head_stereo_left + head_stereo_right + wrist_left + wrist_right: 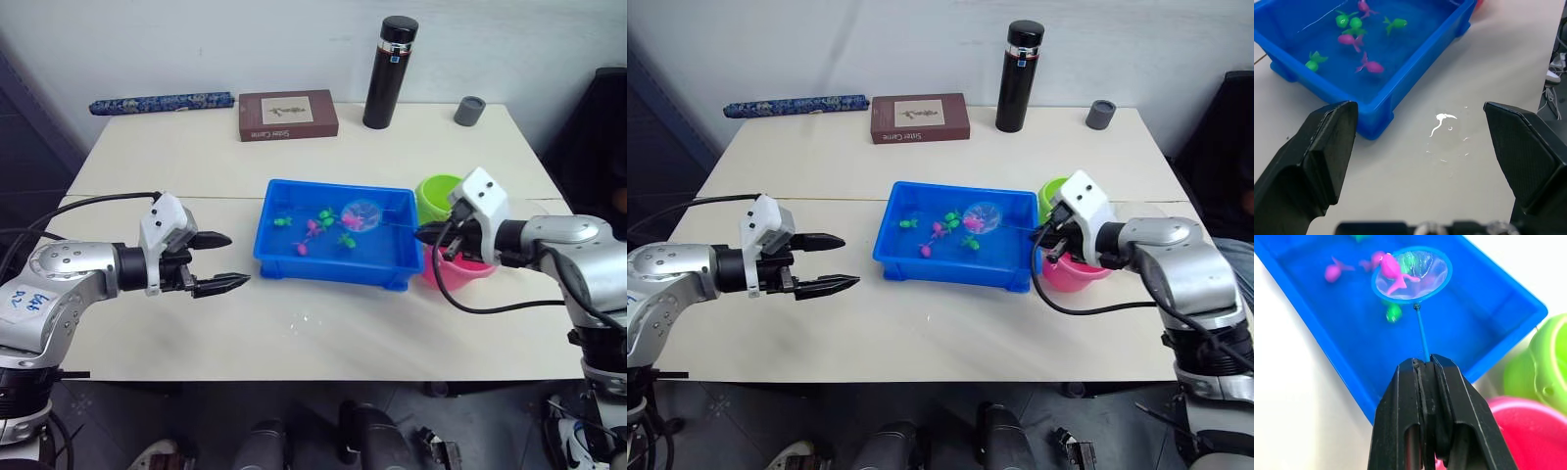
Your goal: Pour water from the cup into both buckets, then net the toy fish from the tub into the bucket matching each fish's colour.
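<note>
Currently netting, mid-scoop.
Right gripper (1427,363): jaws pinched fully together on the net (1411,274) handle's near end; hoop reaching straight out ahead of the fingertips, over the tub (1501,320).
Net load: a pink fish (1392,269) sitting in the mesh, apparently caught; a green fish (1394,312) lying just beyond the rim on the jaw side, in the tub.
Left gripper (1420,142): jaws spread wide, gripping nothing; bare table (1484,73) and a small water splash (1442,120) lying between the fingers, tub corner ahead of the left finger.
Tub contents: more pink and green fish (1369,66) scattered ahead of the left jaws, well past the fingertips.
Buckets: pink bucket (1533,426) sitting right beside the right jaws, partly under them; green bucket (1542,362) just past it, touching or nearly so.
Cup: leaving it out of this.
Handling, net: looking very light; thin handle probably flexing and twisting in a pinch this far back, so keep the hoop level and move slowly. Grip point already fine, at the handle end.
Handling, fish: tiny, hard plastic, wet, likely slippery; sitting loose in soft mesh, so a tilt could be spilling it.
Next, my read: lifting clear of the tub wall, swinging back toward the jaws' side to the pink bucket, tipping there.
Risk: hoop clipping the tub rim.
</note>
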Robot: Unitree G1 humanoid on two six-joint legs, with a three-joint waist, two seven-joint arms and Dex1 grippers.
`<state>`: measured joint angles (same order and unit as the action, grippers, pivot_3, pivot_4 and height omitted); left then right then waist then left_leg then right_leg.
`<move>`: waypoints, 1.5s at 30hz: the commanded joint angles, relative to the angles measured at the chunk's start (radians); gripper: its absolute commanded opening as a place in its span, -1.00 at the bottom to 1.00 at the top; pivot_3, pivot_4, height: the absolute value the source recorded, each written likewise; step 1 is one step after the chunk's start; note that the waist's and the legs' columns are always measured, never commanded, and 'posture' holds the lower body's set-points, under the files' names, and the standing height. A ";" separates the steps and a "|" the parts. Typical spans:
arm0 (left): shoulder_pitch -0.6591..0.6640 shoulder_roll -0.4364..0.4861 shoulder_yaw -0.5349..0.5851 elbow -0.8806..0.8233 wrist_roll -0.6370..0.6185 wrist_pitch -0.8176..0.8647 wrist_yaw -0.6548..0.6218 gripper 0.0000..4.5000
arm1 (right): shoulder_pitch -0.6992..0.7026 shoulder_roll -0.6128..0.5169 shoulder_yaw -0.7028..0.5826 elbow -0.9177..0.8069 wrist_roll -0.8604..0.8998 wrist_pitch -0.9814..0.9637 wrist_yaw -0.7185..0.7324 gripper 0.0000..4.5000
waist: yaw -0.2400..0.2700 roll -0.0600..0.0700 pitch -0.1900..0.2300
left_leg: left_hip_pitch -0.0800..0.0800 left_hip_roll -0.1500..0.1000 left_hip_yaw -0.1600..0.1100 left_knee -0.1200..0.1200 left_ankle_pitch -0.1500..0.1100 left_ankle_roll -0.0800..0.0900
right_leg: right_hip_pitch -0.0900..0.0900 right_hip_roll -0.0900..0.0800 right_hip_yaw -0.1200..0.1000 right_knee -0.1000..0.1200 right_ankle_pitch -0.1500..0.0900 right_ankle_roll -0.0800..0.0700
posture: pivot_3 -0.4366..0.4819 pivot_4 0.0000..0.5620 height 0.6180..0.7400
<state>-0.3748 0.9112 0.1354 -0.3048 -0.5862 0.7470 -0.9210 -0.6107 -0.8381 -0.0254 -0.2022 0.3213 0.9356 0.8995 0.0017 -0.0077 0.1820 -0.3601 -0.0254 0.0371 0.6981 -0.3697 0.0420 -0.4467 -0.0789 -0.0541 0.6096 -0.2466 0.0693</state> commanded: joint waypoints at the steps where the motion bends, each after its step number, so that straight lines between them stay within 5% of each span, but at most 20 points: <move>1: -0.045 -0.014 0.000 -0.008 -0.018 -0.044 -0.038 0.97 | 0.015 -0.072 -0.106 -0.022 0.037 -0.039 0.033 -1.00 | 0.002 0.000 0.000 | 0.000 0.000 0.000 0.000 0.000 0.000 | 0.000 0.000 0.000 0.000 0.000 0.000 | -0.05 -0.47 1.00; 8: -0.147 -0.066 -0.049 0.080 0.004 -0.107 -0.107 0.97 | 0.216 -0.226 -0.382 -0.071 0.076 -0.075 0.083 -1.00 | 0.008 0.000 0.000 | 0.000 0.000 0.000 0.000 0.000 0.000 | 0.001 0.000 0.000 0.000 0.000 0.000 | -0.05 -0.47 1.00; 17: -0.300 -0.122 -0.149 0.272 0.078 -0.193 -0.199 0.97 | 0.564 -0.235 -0.668 -0.229 0.018 -0.102 0.069 -1.00 | 0.022 0.001 -0.001 | 0.002 0.000 0.002 0.000 0.000 0.000 | 0.002 0.002 0.001 0.001 0.000 0.000 | -0.05 -0.47 1.00; 45: -0.441 -0.237 -0.226 0.523 0.213 -0.323 -0.338 0.97 | 1.008 -0.080 -0.598 -0.336 -0.660 -0.898 -0.311 -1.00 | 0.022 0.001 -0.001 | 0.003 -0.001 0.004 0.001 0.001 0.000 | 0.003 0.003 0.002 0.002 0.001 0.001 | -0.05 -0.47 1.00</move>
<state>-0.7910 0.6757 -0.0984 0.2197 -0.3779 0.4358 -1.2499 0.3927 -0.9264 -0.6068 -0.5347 -0.2978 0.0911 0.6195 0.0239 -0.0071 0.1813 -0.3567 -0.0261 0.0409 0.6995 -0.3690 0.0420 -0.4440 -0.0757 -0.0519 0.6121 -0.2460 0.0705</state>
